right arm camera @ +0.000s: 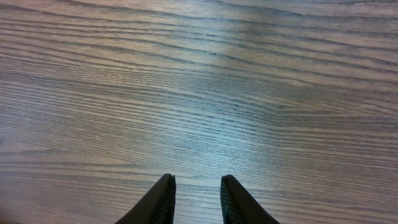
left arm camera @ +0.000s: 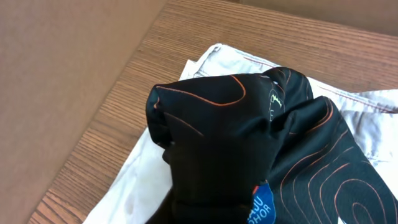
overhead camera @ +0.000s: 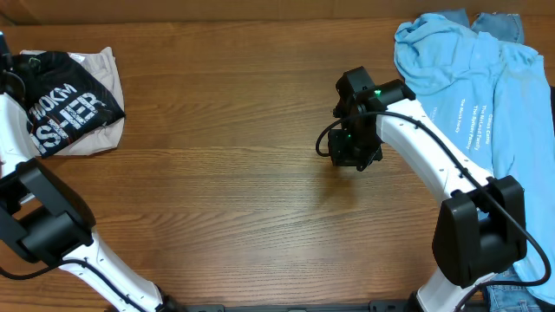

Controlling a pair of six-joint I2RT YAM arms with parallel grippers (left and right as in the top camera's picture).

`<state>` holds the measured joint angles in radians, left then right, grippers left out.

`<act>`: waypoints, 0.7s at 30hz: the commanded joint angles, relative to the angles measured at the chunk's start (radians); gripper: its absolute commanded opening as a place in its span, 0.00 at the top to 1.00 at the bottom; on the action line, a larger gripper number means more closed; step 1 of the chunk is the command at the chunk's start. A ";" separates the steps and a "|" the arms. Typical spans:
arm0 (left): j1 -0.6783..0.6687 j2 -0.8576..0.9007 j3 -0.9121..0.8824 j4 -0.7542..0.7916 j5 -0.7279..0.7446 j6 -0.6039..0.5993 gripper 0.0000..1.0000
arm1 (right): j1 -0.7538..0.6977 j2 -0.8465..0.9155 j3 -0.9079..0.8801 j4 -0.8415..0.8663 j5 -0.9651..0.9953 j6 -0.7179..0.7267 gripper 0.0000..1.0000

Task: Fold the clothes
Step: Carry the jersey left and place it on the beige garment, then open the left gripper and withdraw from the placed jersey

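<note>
The clothes here are a black shirt (overhead camera: 65,108) with white lettering and thin orange lines. It lies crumpled on a beige garment (overhead camera: 102,68) at the table's far left. In the left wrist view a bunch of the black shirt (left arm camera: 217,130) rises right in front of the camera and hides the jaws. My left gripper (overhead camera: 10,69) is at the left edge, shut on that fabric. My right gripper (right arm camera: 197,180) hovers over bare wood near the table's middle (overhead camera: 351,152). Its fingers stand slightly apart with nothing between them.
A light blue hooded garment (overhead camera: 468,78) is spread at the back right, with denim (overhead camera: 499,22) behind it. The beige garment (left arm camera: 186,81) lies near the table's left edge (left arm camera: 124,81), with brown floor beyond it.
</note>
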<state>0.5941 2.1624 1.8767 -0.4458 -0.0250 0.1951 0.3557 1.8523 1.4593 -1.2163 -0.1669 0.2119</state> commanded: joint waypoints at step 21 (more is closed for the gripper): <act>0.007 -0.010 0.013 -0.023 0.087 -0.016 0.00 | -0.004 -0.027 -0.005 0.000 0.009 0.000 0.72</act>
<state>0.6102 2.1624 1.8767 -0.4629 -0.0284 0.1894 0.3557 1.8523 1.4593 -1.2194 -0.1669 0.2123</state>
